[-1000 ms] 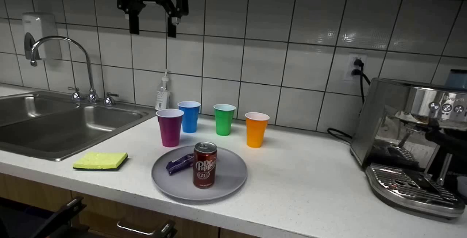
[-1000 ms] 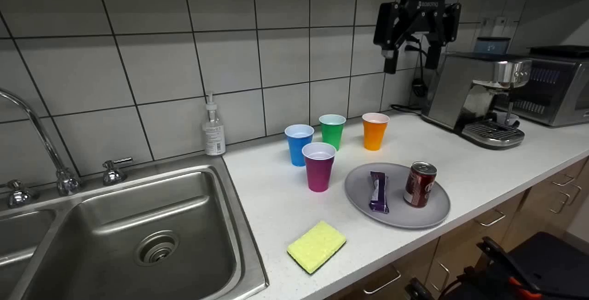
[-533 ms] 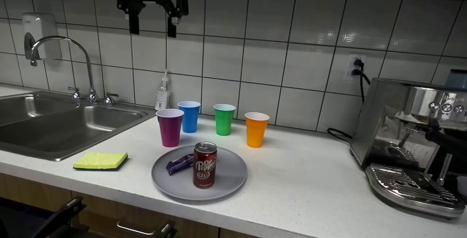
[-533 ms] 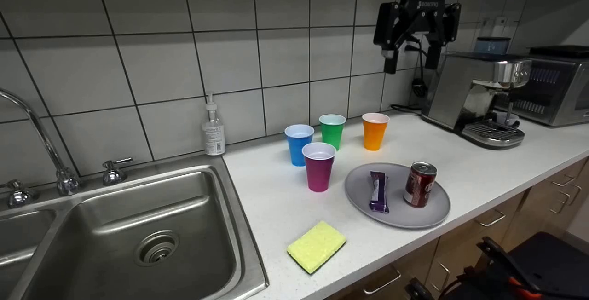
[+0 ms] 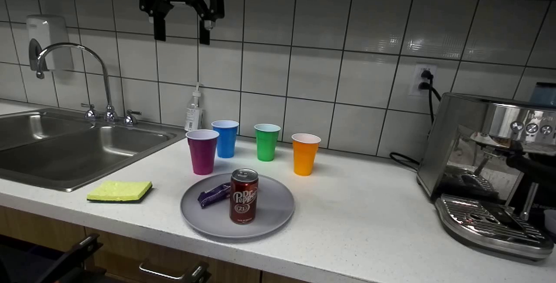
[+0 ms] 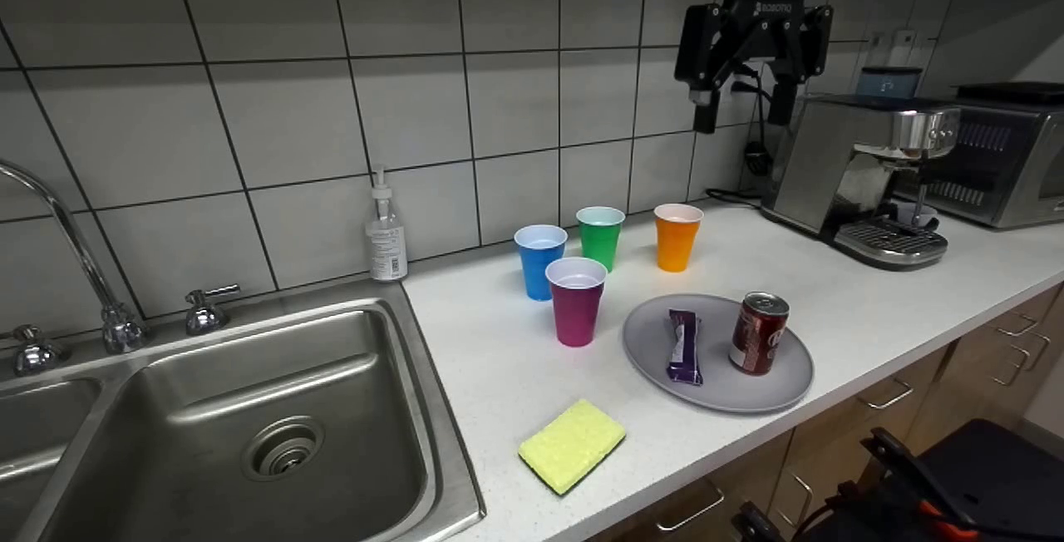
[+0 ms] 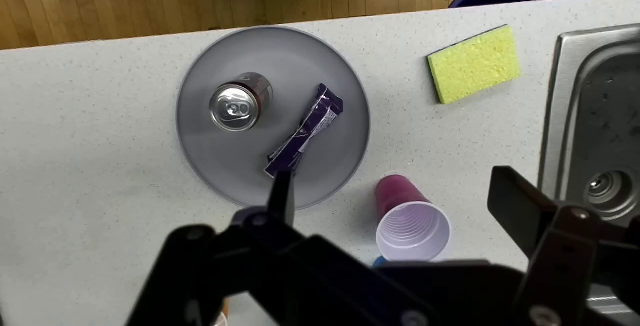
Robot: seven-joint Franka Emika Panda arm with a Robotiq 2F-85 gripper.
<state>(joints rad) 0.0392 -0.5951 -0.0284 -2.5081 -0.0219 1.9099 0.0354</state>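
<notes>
My gripper [image 5: 182, 41] is open and empty, high above the counter; it also shows in an exterior view [image 6: 742, 126]. In the wrist view, a magenta cup [image 7: 395, 193] with a white inside shows between the spread fingers [image 7: 393, 172], well below them. A grey plate [image 6: 648, 342] holds an upright dark red Dr Pepper can [image 5: 243, 202] and a purple-wrapped bar [image 6: 685, 351]. Blue [image 5: 226, 142], green [image 5: 266, 145] and orange [image 5: 305, 158] cups stand upright behind the plate. In the wrist view my gripper hides the green cup and most of the blue and orange ones.
A yellow sponge [image 6: 572, 446] lies between the plate and the steel sink [image 6: 453, 450] with its faucet [image 5: 104, 74]. A pump bottle [image 6: 386, 247] stands by the tiled wall. A coffee machine [image 5: 456, 144] stands at the far end. The counter's front edge [image 5: 143, 235] is near the plate.
</notes>
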